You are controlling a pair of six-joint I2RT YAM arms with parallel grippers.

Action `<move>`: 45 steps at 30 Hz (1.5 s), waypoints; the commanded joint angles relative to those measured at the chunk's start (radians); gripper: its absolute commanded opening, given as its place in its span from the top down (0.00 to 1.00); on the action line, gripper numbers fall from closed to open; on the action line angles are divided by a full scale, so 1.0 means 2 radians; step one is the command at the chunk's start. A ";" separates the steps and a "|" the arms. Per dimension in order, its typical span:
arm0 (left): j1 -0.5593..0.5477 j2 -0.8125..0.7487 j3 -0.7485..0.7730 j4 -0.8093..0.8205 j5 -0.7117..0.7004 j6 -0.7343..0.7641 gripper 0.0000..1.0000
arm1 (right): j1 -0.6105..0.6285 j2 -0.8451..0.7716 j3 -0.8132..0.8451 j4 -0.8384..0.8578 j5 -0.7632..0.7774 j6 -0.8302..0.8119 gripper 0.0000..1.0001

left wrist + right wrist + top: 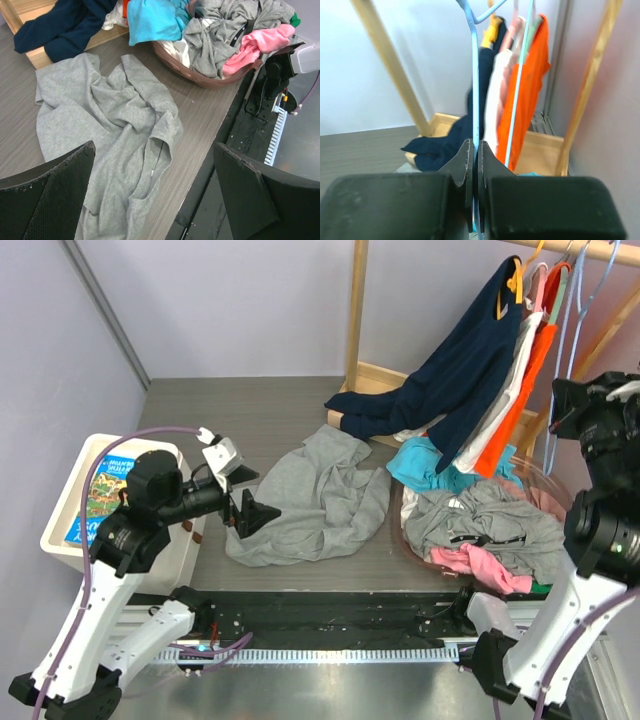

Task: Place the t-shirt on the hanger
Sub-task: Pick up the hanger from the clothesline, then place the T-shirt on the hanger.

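t-shirt [310, 495]: crumpled flat on the bench [200, 410], centre, between the left arm and the laundry basket [200, 80]. Long axis runs diagonally in the top view, near-left to far-right. The far end lies just beside the navy garment [450, 370]. Can't tell collar end from hem end.

hanger [475, 100]: on the right, at the wooden rack [355, 320]. In the right wrist view its thin blue wire stands near vertical, with the curve at the top, next to the orange garment [532, 90].

right hand [476, 150]: closed, fingers pinching the hanger wire.

left hand [154, 150]: fully spread, holds nothing, and is over the t-shirt's near-left edge. It doesn't touch the cloth.
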 commanded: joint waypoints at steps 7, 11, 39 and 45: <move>0.004 -0.036 -0.031 0.023 0.015 -0.040 0.00 | 0.000 0.027 0.050 0.046 -0.268 0.099 0.99; 0.025 -0.038 -0.034 0.039 0.017 -0.061 0.00 | 0.007 0.083 0.001 0.157 -0.351 0.203 0.99; 0.082 -0.027 -0.064 -0.027 0.133 0.263 0.05 | 0.503 0.100 -0.087 -0.182 -0.243 -0.325 0.99; 0.073 0.013 -0.074 -0.007 0.160 0.276 0.13 | 0.535 0.096 -0.108 -0.165 -0.235 -0.309 0.99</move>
